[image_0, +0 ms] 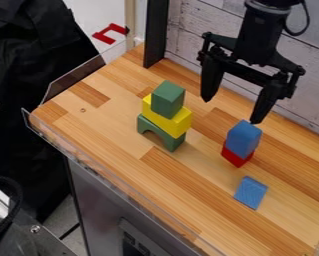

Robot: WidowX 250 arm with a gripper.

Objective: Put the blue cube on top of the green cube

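Observation:
The black gripper [230, 111] hangs over the back part of the table, its two fingers spread wide with nothing between them. Its right fingertip is close to the top of the blue cube [244, 138] in the view; whether they touch I cannot tell. The blue cube rests on a red block [236, 156]. To the left, the green cube [168, 99] tops a stack, sitting on a yellow block [167, 118], which lies on a green arch [160, 134].
A flat blue piece [250, 192] lies on the wooden table [108, 125] in front of the red block. A white plank wall [302, 75] runs along the back, with a black post [156, 32] at its left. A clear rim edges the table's left and front.

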